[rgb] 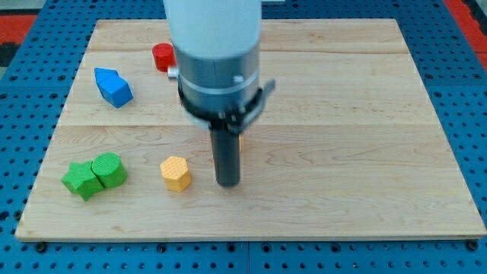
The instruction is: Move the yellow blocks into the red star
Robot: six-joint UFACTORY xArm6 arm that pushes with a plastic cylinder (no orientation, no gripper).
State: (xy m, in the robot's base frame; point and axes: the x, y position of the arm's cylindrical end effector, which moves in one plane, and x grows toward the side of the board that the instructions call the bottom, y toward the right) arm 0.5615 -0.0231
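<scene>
A yellow hexagonal block (176, 173) lies on the wooden board (358, 152) at the lower middle left. My tip (228, 183) moves over the board just to the right of it, a small gap apart. A thin yellow-orange sliver (240, 141) shows at the rod's right edge; most of that thing is hidden behind the rod. A red block (162, 57) sits near the view's top left of centre, partly covered by the arm's body, so its shape is unclear.
A blue block (113, 87) lies at the upper left. Two green blocks (82, 180) (110, 169) touch each other at the lower left. The arm's white and grey body (217, 53) hides the top middle of the board.
</scene>
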